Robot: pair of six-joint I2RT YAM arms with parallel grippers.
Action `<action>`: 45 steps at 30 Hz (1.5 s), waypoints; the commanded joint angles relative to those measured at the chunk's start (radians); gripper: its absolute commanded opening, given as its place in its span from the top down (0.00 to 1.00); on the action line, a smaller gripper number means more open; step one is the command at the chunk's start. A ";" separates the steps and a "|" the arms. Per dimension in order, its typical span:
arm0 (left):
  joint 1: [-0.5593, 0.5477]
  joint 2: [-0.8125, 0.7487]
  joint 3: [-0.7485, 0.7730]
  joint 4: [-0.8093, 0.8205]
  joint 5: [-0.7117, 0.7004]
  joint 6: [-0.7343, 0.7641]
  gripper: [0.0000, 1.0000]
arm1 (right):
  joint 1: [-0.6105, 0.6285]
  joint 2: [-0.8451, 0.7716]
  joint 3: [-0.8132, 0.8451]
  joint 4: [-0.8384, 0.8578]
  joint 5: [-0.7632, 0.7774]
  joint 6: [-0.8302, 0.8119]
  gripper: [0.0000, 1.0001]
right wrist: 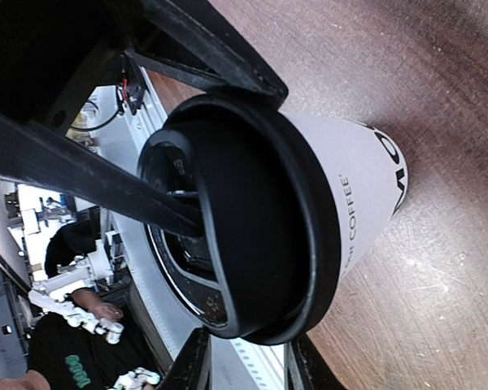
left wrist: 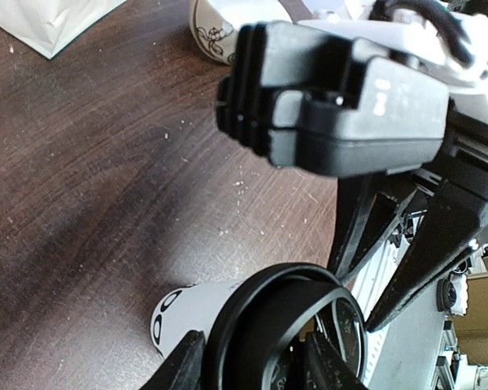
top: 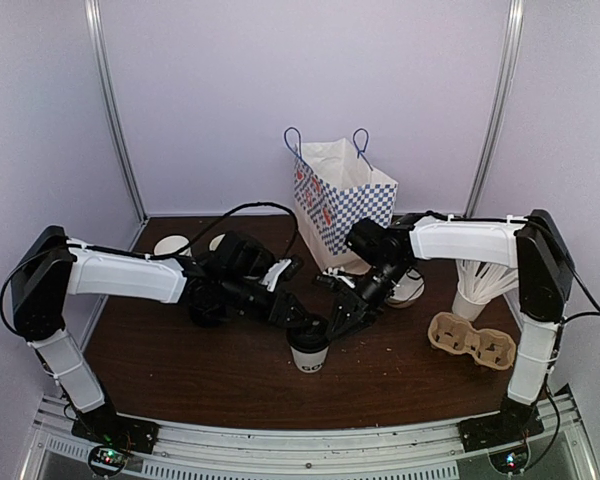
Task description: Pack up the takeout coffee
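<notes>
Scene: a dark wooden table [top: 180,350] seen from above, where two robot arms reach in from either side and meet over one cup.
Takeout coffee: the takeout coffee [top: 309,357], a small white paper cup, stands upright near the front middle of the table. It has black lettering near its base and the word COFFEE on its side.
Lid: a black plastic lid [right wrist: 252,227] sits on the cup's mouth.
Left gripper: the left gripper [left wrist: 252,367] comes at the cup from the left. Its fingers [left wrist: 185,366] are partly parted, one on each side of the lid's rim. I cannot tell whether they grasp it — the tips run off the picture's edge.
Right gripper: the right gripper [right wrist: 244,366] comes from the right, fingers [right wrist: 192,361] partly parted astride the lid's edge. Whether it is grasping cannot be told.
Paper bag: a white paper bag [top: 342,200] with blue checks and blue handles stands behind the cup, well apart from it.
Cup carrier: a brown cardboard cup carrier [top: 472,341] lies at the table's right side.
Mug: a cream mug [top: 410,290] stands behind the right arm, between bag and carrier.
</notes>
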 commanded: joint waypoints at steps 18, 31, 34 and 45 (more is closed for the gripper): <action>-0.014 -0.091 0.037 -0.060 -0.082 0.090 0.44 | -0.036 -0.008 0.216 -0.084 0.273 -0.239 0.40; -0.011 -0.106 0.057 -0.140 -0.230 0.027 0.43 | -0.035 -0.028 0.128 -0.066 0.129 -0.255 0.34; -0.007 -0.093 0.041 -0.102 -0.194 0.009 0.45 | -0.035 -0.022 0.112 -0.056 0.081 -0.249 0.35; -0.006 -0.037 0.021 -0.109 -0.174 0.004 0.56 | -0.022 0.005 0.068 -0.029 0.014 -0.231 0.29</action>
